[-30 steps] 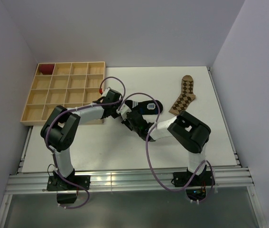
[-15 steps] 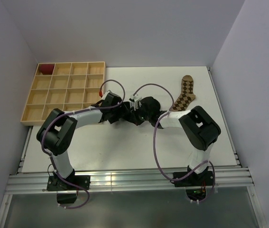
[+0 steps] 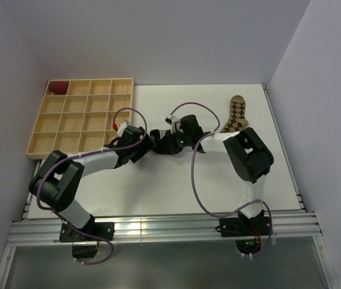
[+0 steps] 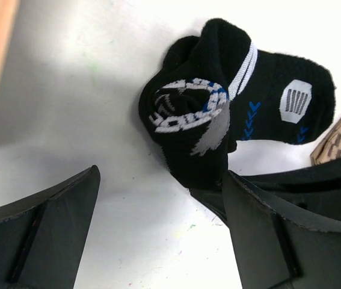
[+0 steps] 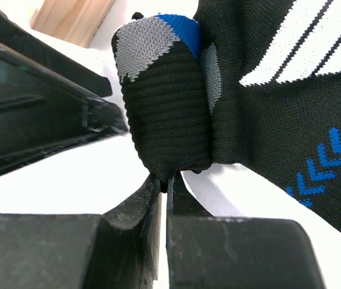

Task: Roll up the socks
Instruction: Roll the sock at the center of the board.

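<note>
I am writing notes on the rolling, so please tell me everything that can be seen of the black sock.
The black sock is soft knit fabric with white stripes, blue chevrons and a pale ribbed patch. One end is rolled into a tight coil; the rest lies on the white table. The right fingers, shut, seem to pinch the coil's edge. The left fingers stand open beside it.
</note>
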`<state>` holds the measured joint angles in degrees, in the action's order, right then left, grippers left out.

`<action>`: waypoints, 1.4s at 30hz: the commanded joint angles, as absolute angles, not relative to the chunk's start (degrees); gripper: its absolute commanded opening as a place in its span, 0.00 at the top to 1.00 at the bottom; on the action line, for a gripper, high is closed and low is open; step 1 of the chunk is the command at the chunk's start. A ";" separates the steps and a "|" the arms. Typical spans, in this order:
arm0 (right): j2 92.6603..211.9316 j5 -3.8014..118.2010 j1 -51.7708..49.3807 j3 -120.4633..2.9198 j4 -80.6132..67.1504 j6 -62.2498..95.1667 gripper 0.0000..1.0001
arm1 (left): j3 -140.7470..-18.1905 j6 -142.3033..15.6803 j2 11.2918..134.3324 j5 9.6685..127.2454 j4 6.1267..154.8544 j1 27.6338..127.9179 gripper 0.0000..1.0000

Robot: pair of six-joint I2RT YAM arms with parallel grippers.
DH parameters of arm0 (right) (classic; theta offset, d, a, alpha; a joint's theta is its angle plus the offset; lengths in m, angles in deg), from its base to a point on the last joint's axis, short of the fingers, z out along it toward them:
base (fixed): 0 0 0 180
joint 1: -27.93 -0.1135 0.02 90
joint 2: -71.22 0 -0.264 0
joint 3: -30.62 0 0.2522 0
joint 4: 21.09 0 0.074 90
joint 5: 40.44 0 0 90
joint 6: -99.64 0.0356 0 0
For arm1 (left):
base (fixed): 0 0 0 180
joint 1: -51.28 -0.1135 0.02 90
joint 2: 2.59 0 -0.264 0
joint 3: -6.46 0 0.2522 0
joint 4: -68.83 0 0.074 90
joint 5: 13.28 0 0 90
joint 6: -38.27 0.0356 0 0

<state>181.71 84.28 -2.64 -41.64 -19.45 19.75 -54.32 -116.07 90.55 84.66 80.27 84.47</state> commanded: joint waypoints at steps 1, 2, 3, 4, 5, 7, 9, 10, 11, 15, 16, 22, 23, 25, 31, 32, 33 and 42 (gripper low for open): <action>183.19 86.21 -2.39 -44.13 -16.21 20.54 1.00 | -51.95 -118.09 86.62 87.18 73.72 84.15 0.12; 183.54 86.64 -2.39 -44.48 -15.42 20.63 1.00 | -51.17 -118.61 86.35 87.18 72.67 83.89 0.12; 183.80 87.08 -2.39 -45.18 -14.98 20.63 1.00 | -50.90 -118.79 86.53 87.18 71.97 83.62 0.12; 183.98 87.26 -2.39 -45.36 -14.54 20.80 1.00 | -50.81 -118.97 86.61 87.09 71.52 83.27 0.12; 184.15 87.61 -2.30 -45.54 -14.45 21.15 1.00 | -50.63 -119.32 86.70 86.92 70.39 83.09 0.14; 184.86 88.58 -2.30 -46.32 -13.40 21.51 1.00 | -50.45 -119.32 87.32 86.30 69.07 82.48 0.15; 185.65 90.07 -2.22 -46.86 -13.04 22.30 1.00 | -50.63 -119.32 88.11 86.12 67.66 82.30 0.16; 186.00 90.42 -2.13 -47.47 -12.78 23.52 1.00 | -50.89 -119.41 88.46 85.86 67.48 82.21 0.18; 186.52 90.95 -1.95 -47.73 -12.69 24.05 1.00 | -50.98 -119.49 88.72 85.77 67.48 82.04 0.18; 187.67 93.41 -1.25 -48.88 -12.16 26.43 1.00 | -50.98 -119.93 90.04 85.68 68.26 81.77 0.20; 187.84 94.90 -1.07 -48.79 -12.51 28.17 1.00 | -50.89 -119.93 90.30 85.77 68.62 81.60 0.21; 189.08 97.28 0.25 -49.67 -12.78 30.30 1.00 | -51.95 -121.08 92.94 86.30 71.08 81.07 0.25; 189.08 97.54 0.25 -49.76 -12.86 30.56 1.00 | -52.47 -121.16 93.55 86.39 71.43 80.90 0.26; 189.16 97.63 0.33 -49.84 -12.78 31.00 1.00 | -53.26 -121.17 94.17 86.47 71.96 80.81 0.28; 188.55 97.37 0.68 -48.71 -15.14 33.19 1.00 | -54.67 -121.08 97.60 84.90 74.59 80.81 0.55; 187.68 97.11 0.69 -48.27 -15.41 33.29 1.00 | -54.85 -120.90 98.21 84.54 75.12 80.89 0.61; 187.15 96.76 0.86 -47.31 -15.76 33.46 1.00 | -55.20 -120.73 99.17 84.19 75.73 80.90 0.66; 176.52 86.40 0.86 -36.34 -21.12 33.46 0.73 | -61.17 -117.39 103.23 81.99 81.71 84.76 0.97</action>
